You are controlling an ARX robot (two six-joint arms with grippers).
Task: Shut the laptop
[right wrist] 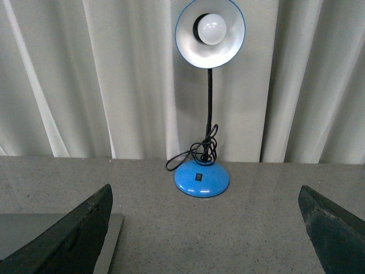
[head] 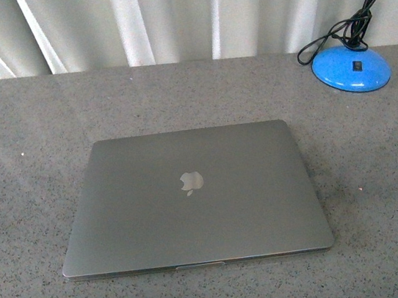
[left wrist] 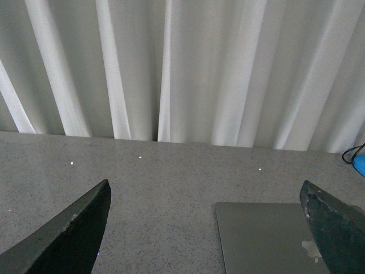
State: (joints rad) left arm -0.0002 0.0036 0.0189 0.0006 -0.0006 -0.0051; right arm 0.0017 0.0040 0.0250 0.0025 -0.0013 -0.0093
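The laptop (head: 191,198) lies shut in the centre of the front view, its grey lid flat on its base with the silver apple logo (head: 192,181) facing up and no gap showing along the near edge. It rests on the speckled grey tabletop (head: 13,145). A blue desk lamp (head: 351,68) stands well apart from it in the upper right of that frame, its black cord (head: 335,33) coiled on the base. White curtains (head: 187,13) hang behind the tabletop.

Neither arm shows in the front view. In the left wrist view the left claw (left wrist: 205,228) is spread wide and grasps nothing: its two dark fingers (left wrist: 68,234) sit at the lower corners of the frame, with bare tabletop between them and a corner of the laptop lid at the lower right. In the right wrist view the right claw (right wrist: 205,228) is likewise released and empty, fingers at the lower corners, the lamp with its white bulb (right wrist: 210,28) straight ahead in the middle of the frame and an edge of the laptop at the lower left.

Judging by how the lid lies, the closing step looks complete and the task appears to be at its end. Nothing more seems to be called for than keeping both claws clear of the laptop; if any doubt remained about the latch, a light downward press near the front edge of the lid would settle it.
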